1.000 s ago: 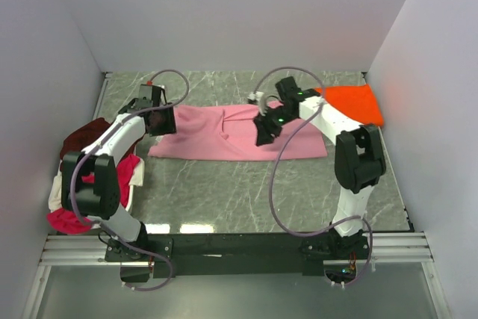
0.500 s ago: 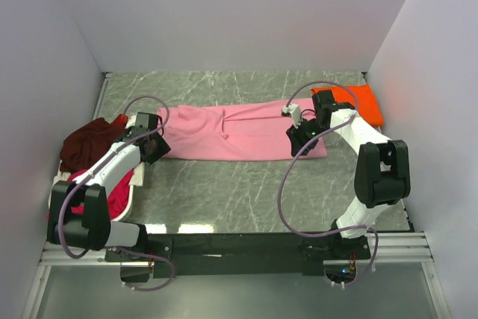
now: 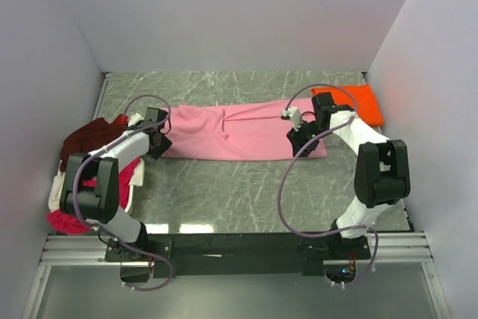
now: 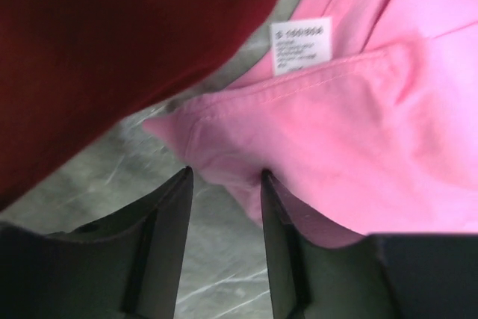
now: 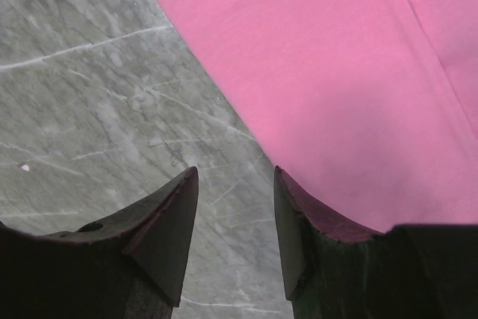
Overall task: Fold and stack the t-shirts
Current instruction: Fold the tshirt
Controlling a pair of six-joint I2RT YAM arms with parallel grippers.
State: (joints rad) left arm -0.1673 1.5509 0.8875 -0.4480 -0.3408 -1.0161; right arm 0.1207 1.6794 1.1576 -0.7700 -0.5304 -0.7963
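The light pink t-shirt (image 3: pixel 231 132) lies as a long flat strip across the middle of the table. My left gripper (image 3: pixel 158 141) is at its left end. In the left wrist view it (image 4: pixel 225 177) stands open, with the pink corner (image 4: pixel 224 147) at its fingertips and a white label (image 4: pixel 300 46) showing behind. My right gripper (image 3: pixel 297 142) is at the strip's near right corner. There it (image 5: pixel 235 173) stands open over bare table, one finger at the pink edge (image 5: pixel 336 72). The orange t-shirt (image 3: pixel 347 102) lies folded at the back right.
A heap of t-shirts lies at the left edge: dark maroon (image 3: pixel 86 140), magenta-red (image 3: pixel 112 192) and cream (image 3: pixel 56 192). The maroon cloth (image 4: pixel 112 50) fills the left wrist view's upper left, close to the fingers. Grey marble table (image 3: pixel 239 192) shows in front; white walls enclose three sides.
My right gripper has left the middle of the pink shirt for its near right corner. My left gripper has dropped to the shirt's left end and narrowed slightly.
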